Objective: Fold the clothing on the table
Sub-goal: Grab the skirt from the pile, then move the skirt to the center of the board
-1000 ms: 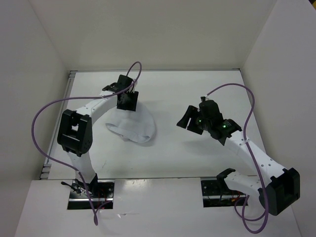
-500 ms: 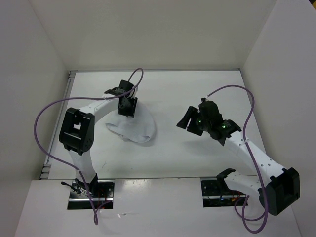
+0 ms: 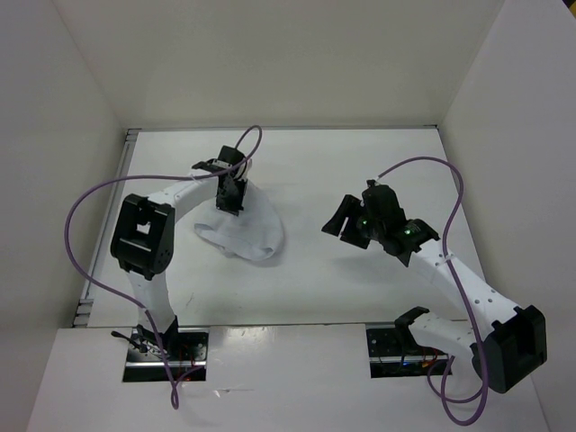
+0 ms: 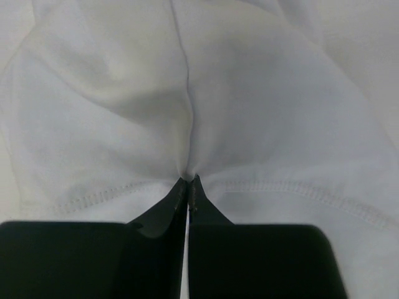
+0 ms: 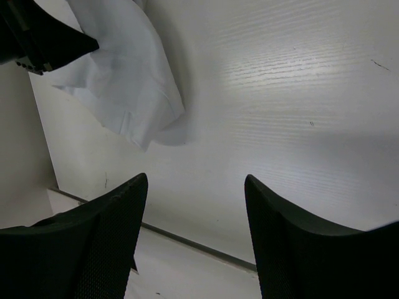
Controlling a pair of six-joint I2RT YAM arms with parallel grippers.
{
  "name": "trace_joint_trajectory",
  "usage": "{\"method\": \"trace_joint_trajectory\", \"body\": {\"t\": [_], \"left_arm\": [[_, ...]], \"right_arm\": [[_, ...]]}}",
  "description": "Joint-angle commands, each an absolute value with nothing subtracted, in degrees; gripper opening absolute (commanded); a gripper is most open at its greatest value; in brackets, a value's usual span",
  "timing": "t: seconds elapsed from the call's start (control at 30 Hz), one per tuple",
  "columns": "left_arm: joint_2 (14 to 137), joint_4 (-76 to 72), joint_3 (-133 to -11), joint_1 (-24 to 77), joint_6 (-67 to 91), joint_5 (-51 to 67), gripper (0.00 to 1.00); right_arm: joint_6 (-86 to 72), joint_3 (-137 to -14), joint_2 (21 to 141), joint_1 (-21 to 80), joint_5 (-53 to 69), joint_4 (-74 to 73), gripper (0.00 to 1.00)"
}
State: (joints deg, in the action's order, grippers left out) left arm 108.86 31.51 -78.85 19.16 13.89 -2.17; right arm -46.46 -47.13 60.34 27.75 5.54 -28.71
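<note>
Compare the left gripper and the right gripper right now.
The left gripper is shut, pinching a fold of the clothing; the right gripper is wide open and holds nothing. The left gripper is down on the clothing, while the right gripper hangs over bare table, apart from the clothing. Both have black fingers.

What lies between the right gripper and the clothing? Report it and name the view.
Only bare table lies between the right gripper and the clothing. The top external view shows it, and the right wrist view agrees.
</note>
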Motion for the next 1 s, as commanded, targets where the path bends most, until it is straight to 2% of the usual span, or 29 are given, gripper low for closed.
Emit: {"method": "trace_joint_trajectory", "body": {"t": [0.0,0.13,0.33,0.47,0.63,0.73,0.87,0.9,0.97], "left_arm": [[102.93,36.11,-85.68,20.56,14.59,-0.62,0.0],[101.69,41.65,-96.57,23.02,13.97,4.55,0.0],[109.76,45.96,-114.31,27.77,13.45,17.65,0.0],[114.26,45.01,-133.71,29.53,16.25,29.32,0.0],[112.85,41.66,-144.29,29.53,19.69,31.46,0.0],[108.83,40.27,-141.61,28.22,22.06,27.97,0.0],[98.37,28.59,-114.32,25.15,27.85,22.16,0.0],[95.3,25.08,-101.99,24.09,30.73,21.1,0.0],[93.44,22.69,-90.67,21.89,33.47,19.69,0.0]], "right_arm": [[-46.85,-46.58,58.89,27.86,5.98,-26.02,0.69],[-46.85,-46.06,57.84,27.86,5.45,-25.41,0.69],[-49.3,-44.91,53.71,27.86,2.29,-25.4,0.69],[-50.79,-43.86,45.47,27.86,-2.45,-25.93,0.69],[-52.55,-42.71,39.56,27.33,-5.27,-28.3,0.69],[-53.25,-42.19,37.45,27.33,-6.42,-29.79,0.69],[-54.31,-41.05,35.95,27.33,-6.42,-30.32,0.69],[-54.32,-41.04,35.43,27.33,-6.42,-30.32,0.69],[-54.32,-41.04,35.42,27.33,-6.42,-30.32,0.69]]}}
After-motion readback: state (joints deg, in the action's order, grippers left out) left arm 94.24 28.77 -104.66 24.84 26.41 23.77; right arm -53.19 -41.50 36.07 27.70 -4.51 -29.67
